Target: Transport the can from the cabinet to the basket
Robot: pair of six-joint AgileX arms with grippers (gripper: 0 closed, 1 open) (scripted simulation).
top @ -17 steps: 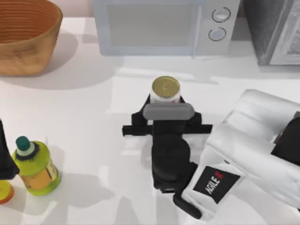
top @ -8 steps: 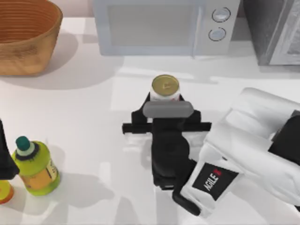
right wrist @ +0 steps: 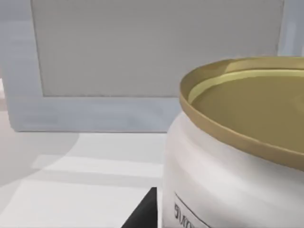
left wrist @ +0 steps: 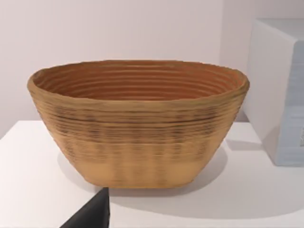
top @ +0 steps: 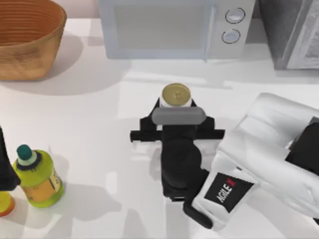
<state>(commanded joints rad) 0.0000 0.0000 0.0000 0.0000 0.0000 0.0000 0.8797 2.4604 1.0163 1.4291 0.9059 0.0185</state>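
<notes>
**Can held at mid-table, little changed from a moment before**

The white table [top: 89, 124] carried everything in the top view. Along its far edge stood the pale microwave [top: 172, 27], with the dark grey speckled cabinet [top: 289, 32] at the far right corner, partly cut off. The wicker basket [top: 27, 37] sat at the far left corner, well apart from the can; the left wrist view faced it squarely, showing the ribbed inside and thick rim.

My right arm [top: 269, 159] reached in from the right side toward the table's middle. Its right gripper [top: 175, 102] sat just on the near side of the can [top: 176, 95], which stood upright in front of the microwave door, out on the open table and no longer in the cabinet. The dark fingers flanked the can closely on both sides and appeared closed on it, though contact itself was hidden beneath the gripper body. In the right wrist view the can's gold top loomed very near.

Compared with half a second and a second earlier, the can and gripper had barely shifted.

The yellow-green bottle [top: 36, 175] stood near the left edge, beside a dark part of my left arm [top: 6, 169].
</notes>
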